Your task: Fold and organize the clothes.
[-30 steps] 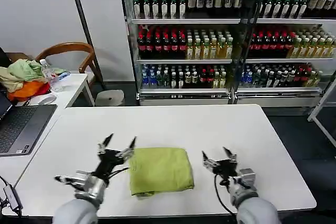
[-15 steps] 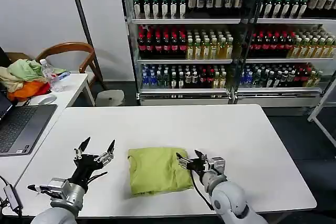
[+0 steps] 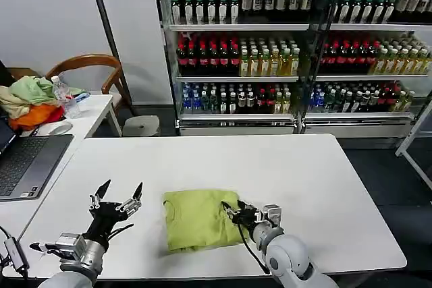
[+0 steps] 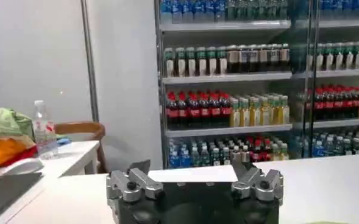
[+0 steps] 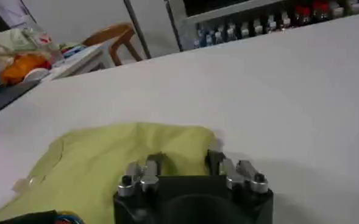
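The clothes (image 3: 199,219), a lime yellow-green T-shirt, lie folded into a rough rectangle on the white table (image 3: 270,166) near its front edge. My right gripper (image 3: 234,210) is closed, its fingers resting on the shirt's right edge. In the right wrist view the shirt (image 5: 112,161) spreads just beyond the closed right gripper (image 5: 184,159). My left gripper (image 3: 118,194) is open and raised above the table, apart from the shirt on its left. The left gripper (image 4: 194,173) points toward the shelves with nothing between its fingers.
A side table at the left carries a laptop (image 3: 27,160), a water bottle (image 3: 62,96) and a heap of pale green and orange garments (image 3: 27,102). A wooden chair (image 3: 88,65) stands behind it. Shelves of drink bottles (image 3: 283,52) line the back.
My right gripper moved left and forward from beside the shirt onto its right edge. My left gripper drew back leftward away from the shirt's left edge.
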Available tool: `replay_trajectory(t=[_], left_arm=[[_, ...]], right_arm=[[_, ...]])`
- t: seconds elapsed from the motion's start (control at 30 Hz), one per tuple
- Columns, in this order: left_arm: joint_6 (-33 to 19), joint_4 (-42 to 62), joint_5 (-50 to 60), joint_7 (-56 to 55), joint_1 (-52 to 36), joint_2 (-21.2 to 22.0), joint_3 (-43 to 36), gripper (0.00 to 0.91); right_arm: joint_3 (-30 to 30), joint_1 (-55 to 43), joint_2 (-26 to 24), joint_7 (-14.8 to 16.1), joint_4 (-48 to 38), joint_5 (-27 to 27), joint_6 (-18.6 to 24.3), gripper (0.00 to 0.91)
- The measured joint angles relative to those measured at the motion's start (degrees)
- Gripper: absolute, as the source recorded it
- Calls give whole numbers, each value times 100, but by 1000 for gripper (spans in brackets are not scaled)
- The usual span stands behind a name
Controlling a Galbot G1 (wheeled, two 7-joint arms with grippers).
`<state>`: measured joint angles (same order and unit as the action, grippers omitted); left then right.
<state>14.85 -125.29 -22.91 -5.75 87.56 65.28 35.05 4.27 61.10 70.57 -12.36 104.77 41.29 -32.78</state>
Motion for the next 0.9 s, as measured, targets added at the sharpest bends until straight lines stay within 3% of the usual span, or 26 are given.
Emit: replay_trajectory(t=[0.5,0.9], left_arm=[[-7,14,49,-11,64,55,32,907],[-20,-4,49,-14,103,15,76,907]], right_arm=[[113,-210,32,-27,52,19,-16,0],[478,-546,15,-28,-299,-444,238,0]])
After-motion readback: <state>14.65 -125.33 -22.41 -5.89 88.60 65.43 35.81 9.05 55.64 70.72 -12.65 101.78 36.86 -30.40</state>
